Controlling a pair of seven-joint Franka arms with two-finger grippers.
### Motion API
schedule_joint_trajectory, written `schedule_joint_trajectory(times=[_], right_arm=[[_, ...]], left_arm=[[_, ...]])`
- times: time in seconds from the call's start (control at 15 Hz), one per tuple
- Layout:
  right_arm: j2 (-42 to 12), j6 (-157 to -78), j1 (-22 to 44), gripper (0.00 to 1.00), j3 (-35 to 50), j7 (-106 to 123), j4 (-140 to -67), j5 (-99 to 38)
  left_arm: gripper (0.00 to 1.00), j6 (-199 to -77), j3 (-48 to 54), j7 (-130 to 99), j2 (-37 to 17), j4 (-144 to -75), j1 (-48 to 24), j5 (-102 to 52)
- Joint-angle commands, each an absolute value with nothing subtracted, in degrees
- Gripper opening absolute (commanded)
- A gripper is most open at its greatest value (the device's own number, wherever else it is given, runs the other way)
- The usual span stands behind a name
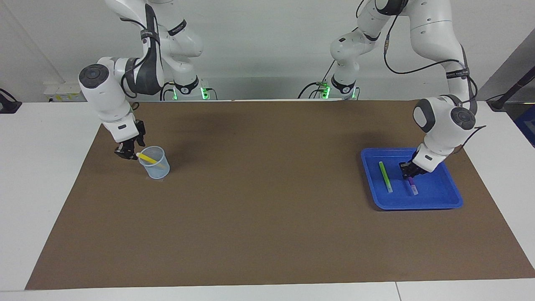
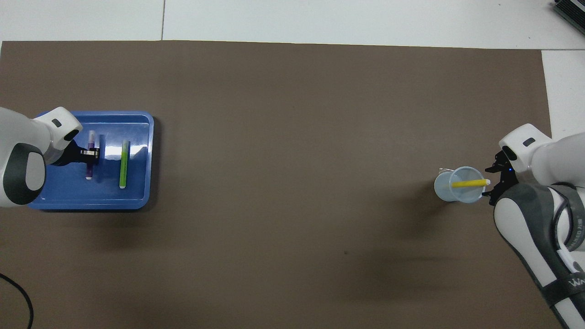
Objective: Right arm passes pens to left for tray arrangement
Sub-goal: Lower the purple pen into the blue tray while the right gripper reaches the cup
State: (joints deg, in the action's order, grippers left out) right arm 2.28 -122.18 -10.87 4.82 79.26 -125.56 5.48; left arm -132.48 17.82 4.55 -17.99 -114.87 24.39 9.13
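- left gripper (image 1: 408,175) is down in the blue tray (image 1: 443,196), fingers clamped on the purple pen (image 1: 412,185), whose pale end sits at or just above the tray floor
- green pen (image 1: 385,177) lies flat in the tray, just beside the purple one, toward the right arm's end
- yellow pen (image 1: 147,158) leans in the pale cup (image 1: 155,166), well apart from the tray
- right gripper (image 1: 126,152) sits at the yellow pen's pale tip; can't tell how far its fingers are apart, but they don't grip it yet

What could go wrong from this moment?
1. The left gripper holds the purple pen low in the blue tray, close beside the green pen; releasing could knock it.
2. The right gripper is at the yellow pen's protruding end; a poor grip may tip the pale cup.
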Motion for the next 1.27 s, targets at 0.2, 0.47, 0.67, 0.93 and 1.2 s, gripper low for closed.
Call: schedule_joint_trajectory(times=[0.2,0.47,0.67,0.93,1.2], right_arm=[[2.7,-125.3,-11.9,0.56,5.4,80.9,-128.1,5.4],[2.7,-126.5,-12.0,0.54,5.4,80.9,-128.8,5.3],[2.7,-126.7,-12.2,0.5,5.4,80.9,-129.0,5.3],[2.7,-127.4,-12.4,0.31,5.4,80.9,-129.4,5.3],[2.7,-127.1,-12.7,0.0,5.4,80.9,-129.3,5.3]], left_arm=[[0.12,-138.0,18.0,2.5,-19.5,-116.6,24.7,13.5],[0.6,-137.9,18.2,-4.1,-19.6,-116.5,24.5,13.4],[0.6,-137.0,18.2,-4.1,-19.6,-116.2,24.4,13.0],[0.6,-135.9,18.2,-4.0,-19.3,-115.7,24.5,12.9],[0.6,-133.2,18.3,-4.0,-19.2,-113.7,24.4,12.9]])
